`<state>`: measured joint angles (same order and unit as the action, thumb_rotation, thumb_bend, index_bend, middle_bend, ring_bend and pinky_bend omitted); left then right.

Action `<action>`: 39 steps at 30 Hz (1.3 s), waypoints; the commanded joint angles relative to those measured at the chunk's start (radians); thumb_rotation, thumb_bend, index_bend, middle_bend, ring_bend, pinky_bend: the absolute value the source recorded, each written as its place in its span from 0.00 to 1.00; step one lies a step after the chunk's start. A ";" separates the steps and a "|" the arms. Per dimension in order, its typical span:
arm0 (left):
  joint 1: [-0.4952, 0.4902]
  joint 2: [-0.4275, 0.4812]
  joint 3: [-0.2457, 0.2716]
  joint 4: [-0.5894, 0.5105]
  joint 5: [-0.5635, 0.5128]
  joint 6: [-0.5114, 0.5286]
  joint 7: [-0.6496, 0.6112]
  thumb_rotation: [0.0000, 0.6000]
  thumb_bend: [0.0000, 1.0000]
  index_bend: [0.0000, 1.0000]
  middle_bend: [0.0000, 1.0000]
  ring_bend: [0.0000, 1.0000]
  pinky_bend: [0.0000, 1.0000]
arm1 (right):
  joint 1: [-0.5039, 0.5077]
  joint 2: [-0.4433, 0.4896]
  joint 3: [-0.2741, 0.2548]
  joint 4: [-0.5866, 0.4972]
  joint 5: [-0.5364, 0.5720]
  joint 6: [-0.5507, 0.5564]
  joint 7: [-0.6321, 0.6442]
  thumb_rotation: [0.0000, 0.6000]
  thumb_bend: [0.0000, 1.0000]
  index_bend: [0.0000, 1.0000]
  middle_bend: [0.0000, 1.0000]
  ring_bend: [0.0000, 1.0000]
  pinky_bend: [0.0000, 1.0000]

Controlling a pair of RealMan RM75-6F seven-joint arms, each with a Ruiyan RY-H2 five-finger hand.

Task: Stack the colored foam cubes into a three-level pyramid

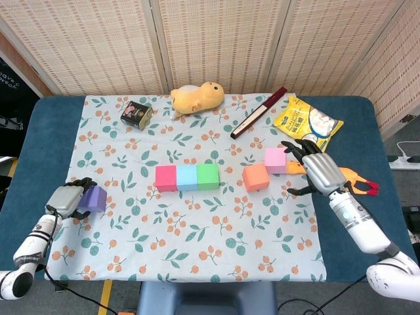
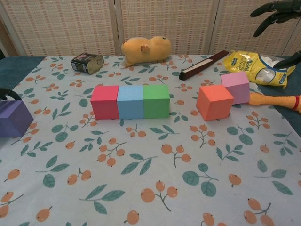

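A long table (image 1: 39, 118) with a dark blue top stands in the middle of the room. A pale cloth (image 1: 131, 216) with little orange berries and green leaves lies over most of it, and the blue shows at both ends. Behind the table is a folding screen (image 1: 216, 39) made of woven, straw-colored panels in light wooden frames. It fills the whole back. The floor (image 1: 400, 131) on the right is light grey, and a white power strip (image 1: 408, 161) with a cord lies on it. A yellow stripe (image 1: 105, 298) runs on the floor below the table. The light is bright and even.
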<state>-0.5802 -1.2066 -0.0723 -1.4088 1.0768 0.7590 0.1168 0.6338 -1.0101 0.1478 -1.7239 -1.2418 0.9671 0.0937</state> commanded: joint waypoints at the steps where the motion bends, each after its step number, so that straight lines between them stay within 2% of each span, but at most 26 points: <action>1: 0.000 -0.017 -0.010 0.015 -0.007 0.014 -0.011 1.00 0.29 0.27 0.19 0.21 0.25 | -0.007 -0.001 -0.002 0.007 -0.009 -0.002 0.007 1.00 0.03 0.00 0.20 0.00 0.01; 6: -0.005 -0.002 -0.035 -0.008 -0.003 0.048 -0.016 1.00 0.28 0.37 0.35 0.37 0.35 | -0.045 0.029 -0.009 -0.019 -0.032 0.041 0.008 1.00 0.03 0.00 0.20 0.00 0.01; 12: -0.051 0.066 -0.108 -0.144 0.010 0.075 -0.019 1.00 0.28 0.38 0.37 0.38 0.37 | -0.121 0.058 -0.047 -0.072 -0.058 0.122 -0.056 1.00 0.03 0.00 0.20 0.00 0.01; 16: -0.129 0.113 -0.168 -0.236 -0.061 0.027 0.022 1.00 0.28 0.36 0.35 0.38 0.37 | -0.166 0.058 -0.067 -0.103 -0.075 0.175 -0.088 1.00 0.03 0.00 0.20 0.00 0.01; 19: -0.220 0.127 -0.206 -0.285 -0.184 -0.021 0.092 1.00 0.28 0.35 0.34 0.38 0.37 | -0.195 0.065 -0.077 -0.118 -0.105 0.210 -0.091 1.00 0.03 0.00 0.20 0.00 0.01; 22: -0.309 0.119 -0.215 -0.293 -0.316 -0.054 0.161 1.00 0.28 0.35 0.34 0.38 0.38 | -0.213 0.071 -0.081 -0.123 -0.128 0.230 -0.076 1.00 0.03 0.00 0.20 0.00 0.01; 25: -0.414 0.097 -0.197 -0.292 -0.474 -0.053 0.257 1.00 0.28 0.34 0.34 0.38 0.38 | -0.226 0.075 -0.085 -0.116 -0.146 0.236 -0.051 1.00 0.03 0.00 0.20 0.00 0.01; 29: -0.543 0.067 -0.170 -0.313 -0.678 0.007 0.373 1.00 0.28 0.32 0.33 0.38 0.38 | -0.237 0.081 -0.087 -0.105 -0.164 0.237 -0.024 1.00 0.03 0.00 0.20 0.00 0.01; 34: -0.663 0.015 -0.139 -0.327 -0.844 0.087 0.493 1.00 0.28 0.31 0.32 0.37 0.40 | -0.245 0.081 -0.085 -0.089 -0.183 0.234 0.020 1.00 0.03 0.00 0.20 0.00 0.01; 39: -0.757 -0.044 -0.115 -0.308 -1.002 0.122 0.585 1.00 0.28 0.28 0.29 0.35 0.38 | -0.248 0.074 -0.086 -0.069 -0.200 0.226 0.057 1.00 0.03 0.00 0.20 0.00 0.01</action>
<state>-1.2736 -1.2065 -0.2100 -1.7231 0.1549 0.8456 0.6492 0.3867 -0.9344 0.0622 -1.7970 -1.4372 1.1954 0.1450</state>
